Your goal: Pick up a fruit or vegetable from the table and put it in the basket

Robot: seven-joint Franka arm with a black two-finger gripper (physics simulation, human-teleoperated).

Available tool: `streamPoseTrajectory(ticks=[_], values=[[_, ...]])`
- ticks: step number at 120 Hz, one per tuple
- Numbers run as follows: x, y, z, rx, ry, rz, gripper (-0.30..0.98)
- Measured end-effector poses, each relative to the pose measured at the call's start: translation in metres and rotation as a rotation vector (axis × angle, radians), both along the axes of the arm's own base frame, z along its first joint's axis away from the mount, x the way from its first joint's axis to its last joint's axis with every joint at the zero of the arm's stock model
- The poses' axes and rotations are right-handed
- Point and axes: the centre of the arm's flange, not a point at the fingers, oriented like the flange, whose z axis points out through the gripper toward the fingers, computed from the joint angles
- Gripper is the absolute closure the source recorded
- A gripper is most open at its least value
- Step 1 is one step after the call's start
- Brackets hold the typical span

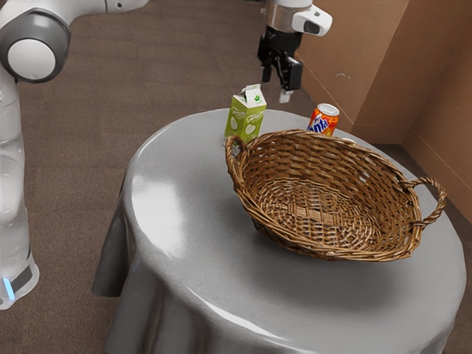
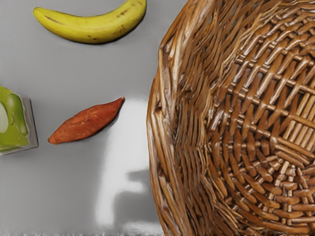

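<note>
The gripper [image 1: 276, 87] hangs above the far side of the table [image 1: 177, 273], its fingers [image 1: 294, 77] pointing down and standing apart with nothing between them; they look spread so that they can come down astride a piece of food. That height also keeps them clear of the carton [image 1: 245, 116], which stands upright below the fingers toward the exterior view's left, and of the can [image 1: 323, 122], below them toward the exterior view's right. The basket [image 1: 295, 158] sits lower than the fingers and nearer the exterior camera, open side up, ready to receive whatever is lifted. Two things would answer the task, both lying loose on the tabletop, below the level of the fingers: the sweet potato [image 2: 87, 123], between carton and basket, and the banana [image 2: 93, 29], beside the basket wall. Which one is meant I cannot tell. The job seems to be at its start, with the approach in hand. The sweet potato's slim, tapered shape calls for a grip across its thick middle, since near a pointed end it could roll or slip out. The fingers would probably need turning to cross its length, then a straight descent that neither tips the carton nor catches the wicker rim.
</note>
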Motion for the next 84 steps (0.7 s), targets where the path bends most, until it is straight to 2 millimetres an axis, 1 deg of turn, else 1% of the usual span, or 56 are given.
streamPoseTrajectory(ticks=[6,14,21,36,49,70,84], values=[[0.0,0.0,0.0,0.0,0.002,0.002,0.01],[-0.004,-0.002,0.011,0.003,-0.013,0.004,0.01],[-0.006,-0.002,0.016,0.013,-0.013,0.007,0.01],[-0.002,-0.001,0.011,0.059,0.006,-0.05,0.01],[-0.001,0.001,0.009,0.07,0.015,-0.197,0.01],[-0.003,0.008,0.012,0.127,0.024,-0.539,0.01],[-0.004,0.014,0.008,0.157,0.061,-0.749,0.01]])
